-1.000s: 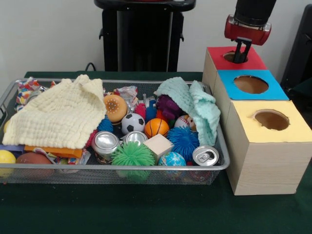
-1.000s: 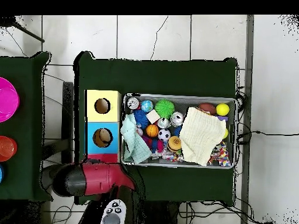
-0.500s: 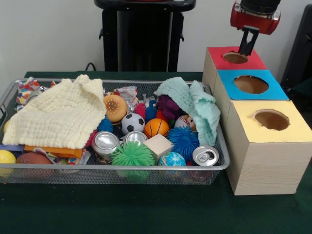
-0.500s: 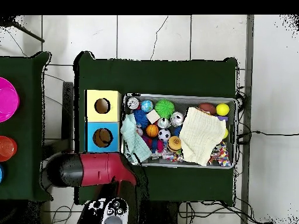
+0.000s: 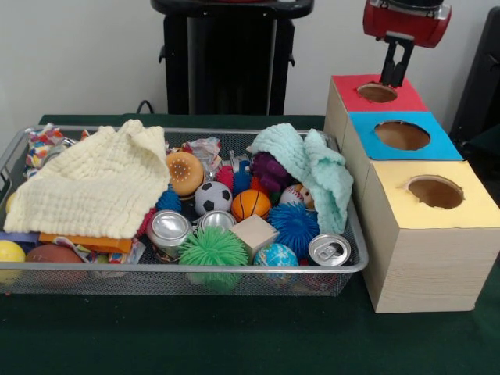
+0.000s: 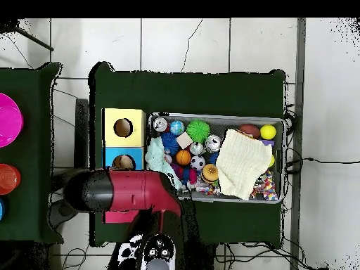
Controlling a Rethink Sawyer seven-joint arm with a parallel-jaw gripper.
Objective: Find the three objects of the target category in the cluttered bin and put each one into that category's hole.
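Above the red-topped box (image 5: pixel 377 92) the gripper (image 5: pixel 395 78) hung empty, fingers looked together. Bin (image 5: pixel 234 269) held hard smooth balls, e.g. basketball (image 5: pixel 251 204) mid-bin beside soccer ball (image 5: pixel 212 197): light, rigid, likely slippery, best pinched across the widest middle

The tabletop (image 5: pixel 195 336) wears a dark green cloth. On it sits a wire mesh bin (image 5: pixel 355 258) full of clutter, and just beside that a wooden box (image 5: pixel 426 262) topped with red, blue and yellow panels, each with a hole.
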